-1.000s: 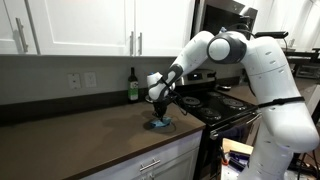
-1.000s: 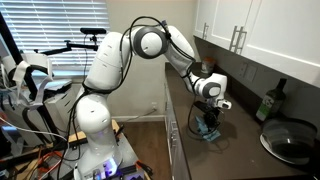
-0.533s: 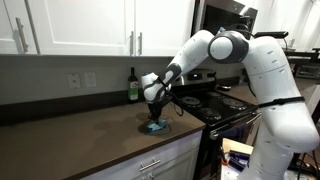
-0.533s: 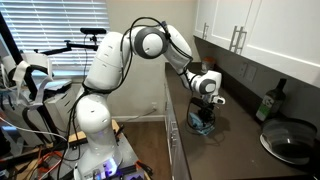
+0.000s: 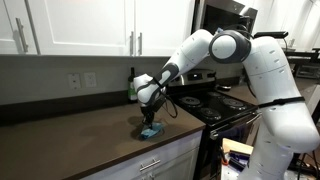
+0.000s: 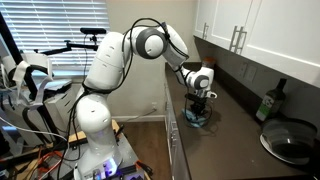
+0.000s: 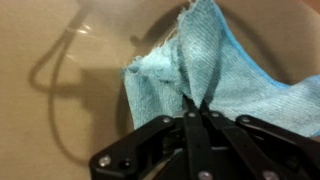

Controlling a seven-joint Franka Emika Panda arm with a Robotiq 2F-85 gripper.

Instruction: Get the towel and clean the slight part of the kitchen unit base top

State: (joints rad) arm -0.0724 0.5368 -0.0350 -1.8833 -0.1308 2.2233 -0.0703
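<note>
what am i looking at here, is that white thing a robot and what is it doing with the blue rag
Yes, the big white jointed machine is a single robot arm standing at a kitchen counter. Two pictures come from cameras placed at different spots in the room. The close-up comes from a camera on the arm's wrist, looking past its black two-fingered gripper. The gripper is shut on a small light-blue cloth towel, which rests on the long dark brown countertop. Also there are a dark green glass bottle by the wall and a black stove top beside the counter.
</note>
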